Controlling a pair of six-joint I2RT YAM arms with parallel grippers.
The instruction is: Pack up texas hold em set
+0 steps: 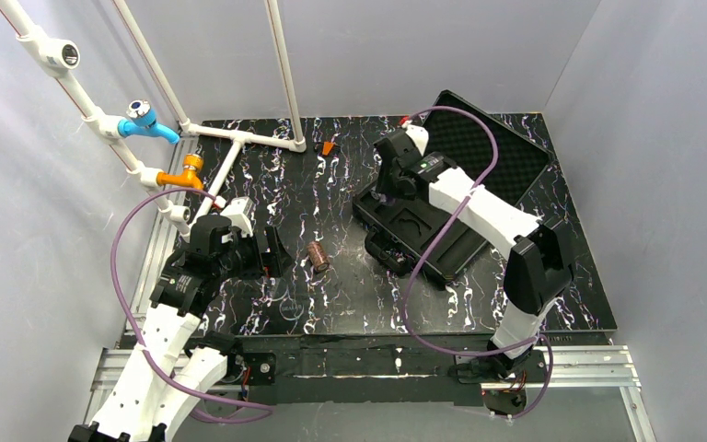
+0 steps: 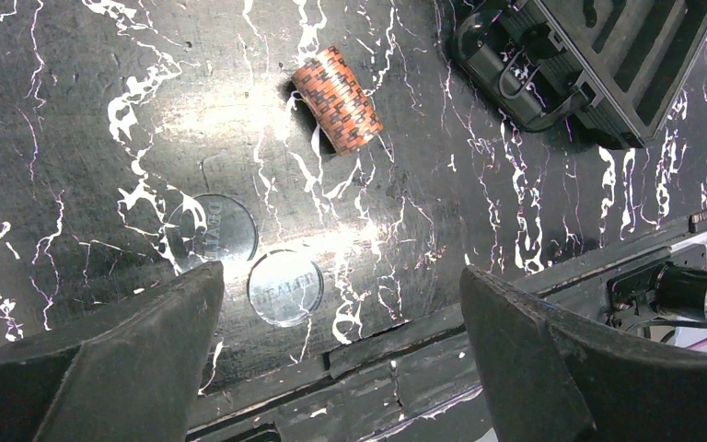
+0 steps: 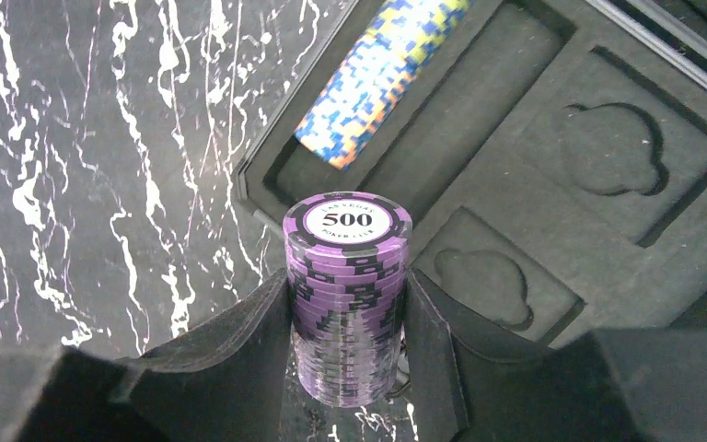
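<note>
The black case lies open at the right, with its foam-lined lid (image 1: 492,147) tipped back and its moulded tray (image 1: 428,241) in front. My right gripper (image 3: 348,285) is shut on a purple chip stack (image 3: 347,244) marked 500, held upright above the tray's (image 3: 562,175) corner. A blue-and-yellow chip stack (image 3: 377,74) lies in a long slot of the tray. On the mat a brown chip stack (image 2: 336,99) lies on its side. My left gripper (image 2: 341,276) hangs open above the mat, short of the brown chip stack (image 1: 318,259), with nothing between its fingers.
Two clear round dealer buttons (image 2: 285,288) lie flat on the mat near my left fingers. A small orange piece (image 1: 329,147) sits at the back by the white pipe frame (image 1: 239,138). The mat's front edge meets a metal rail (image 1: 377,364).
</note>
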